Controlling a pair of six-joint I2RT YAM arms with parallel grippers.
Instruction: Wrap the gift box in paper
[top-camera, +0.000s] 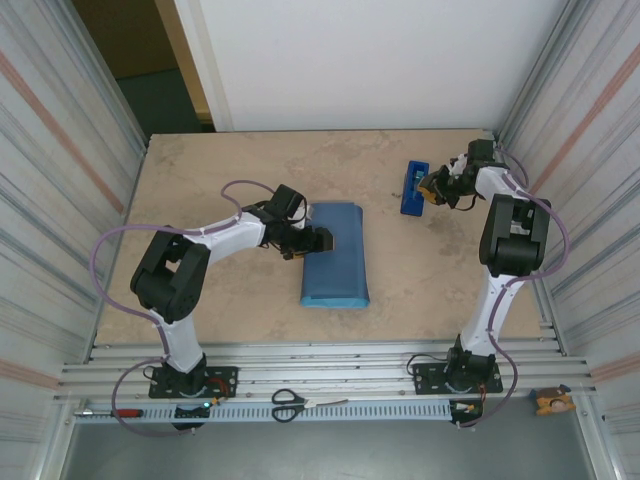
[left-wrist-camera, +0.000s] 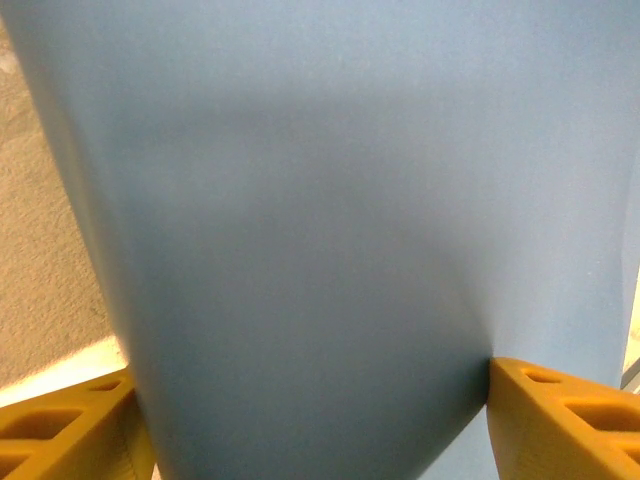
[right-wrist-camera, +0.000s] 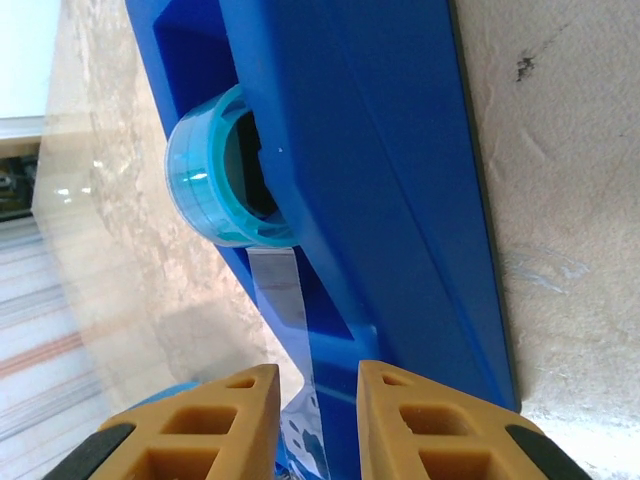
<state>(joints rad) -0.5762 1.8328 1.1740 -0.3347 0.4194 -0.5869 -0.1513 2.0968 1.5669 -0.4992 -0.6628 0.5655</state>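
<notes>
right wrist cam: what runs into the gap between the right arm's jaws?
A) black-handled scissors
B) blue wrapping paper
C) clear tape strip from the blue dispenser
C: the clear strip of tape comes off the teal roll in the blue plastic tape dispenser and runs down into the gap between the orange right jaws, which stand slightly apart.

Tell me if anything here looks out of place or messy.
Nothing spilled or damaged. The scissors lie off the table, on the metal rail at its near edge, away from the paper and tape dispenser.
</notes>
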